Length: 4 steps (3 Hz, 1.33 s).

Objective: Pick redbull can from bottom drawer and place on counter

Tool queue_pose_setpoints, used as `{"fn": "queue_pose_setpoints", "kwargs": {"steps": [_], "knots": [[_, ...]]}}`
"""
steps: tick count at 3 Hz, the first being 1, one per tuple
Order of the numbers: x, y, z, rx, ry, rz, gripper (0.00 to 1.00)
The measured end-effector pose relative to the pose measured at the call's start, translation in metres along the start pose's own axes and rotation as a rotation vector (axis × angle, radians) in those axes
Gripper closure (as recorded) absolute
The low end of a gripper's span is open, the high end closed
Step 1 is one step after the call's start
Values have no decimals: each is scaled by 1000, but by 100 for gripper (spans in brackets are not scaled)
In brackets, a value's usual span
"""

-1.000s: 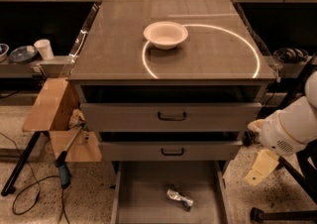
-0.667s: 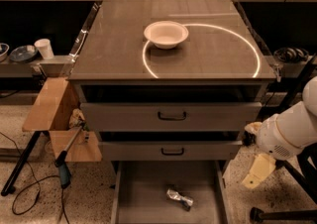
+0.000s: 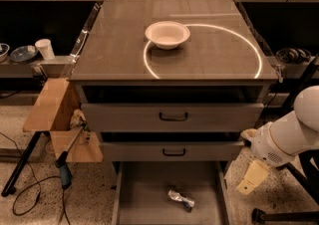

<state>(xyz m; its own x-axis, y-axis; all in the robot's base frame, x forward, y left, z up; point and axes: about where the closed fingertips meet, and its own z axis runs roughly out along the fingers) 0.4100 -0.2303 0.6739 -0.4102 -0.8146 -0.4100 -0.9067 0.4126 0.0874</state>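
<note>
Lowered slightly, hand [image 3: 253, 179] hangs right of bottom drawer [image 3: 144, 201], its jaws open; redbull can [image 3: 180, 199] lies inside.

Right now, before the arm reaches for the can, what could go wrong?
The can lies on its side in the bottom drawer, so it may roll when touched. The gripper hangs outside the drawer's right wall and could bump it or the middle drawer above going in. The bowl takes space on the counter.
</note>
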Motion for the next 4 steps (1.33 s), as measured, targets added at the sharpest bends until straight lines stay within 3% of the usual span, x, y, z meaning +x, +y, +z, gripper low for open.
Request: {"fn": "queue_pose_setpoints", "kwargs": {"steps": [2,4], "knots": [[-12,1,50,-62,25,-14,0],[-10,4,57,-33,-3,-26,0]]}}
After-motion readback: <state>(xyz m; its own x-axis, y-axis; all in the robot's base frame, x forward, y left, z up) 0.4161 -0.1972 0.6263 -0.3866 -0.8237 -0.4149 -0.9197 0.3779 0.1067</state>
